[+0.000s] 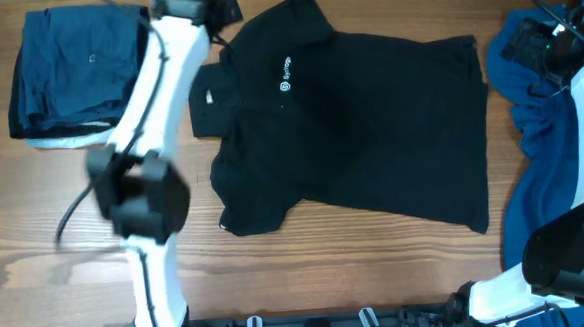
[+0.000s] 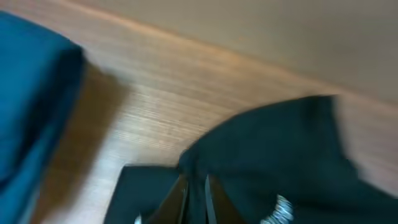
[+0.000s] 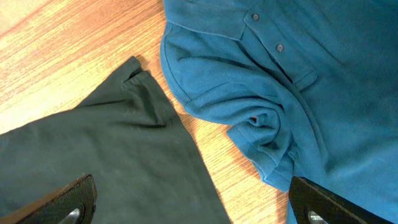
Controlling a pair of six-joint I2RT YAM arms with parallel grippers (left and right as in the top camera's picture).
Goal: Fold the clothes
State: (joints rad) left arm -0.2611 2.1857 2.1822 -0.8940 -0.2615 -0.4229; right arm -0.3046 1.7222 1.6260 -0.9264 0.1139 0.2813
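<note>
The black polo (image 1: 360,130) lies spread flat on the wooden table, collar to the left, white chest logo (image 1: 285,74) facing up. My left gripper (image 1: 214,12) is at the far edge by the polo's upper sleeve. In the left wrist view its jaws (image 2: 197,199) are nearly closed with nothing between them. My right gripper (image 1: 538,42) hovers at the far right; in the right wrist view it (image 3: 193,208) is wide open and empty, above the polo's corner (image 3: 112,149) and the bright blue shirt (image 3: 298,81).
A folded navy garment (image 1: 72,70) lies at the far left and also shows in the left wrist view (image 2: 31,99). The bright blue shirt (image 1: 542,150) is crumpled along the right edge under my right arm. Bare wood (image 1: 56,246) shows at the front left.
</note>
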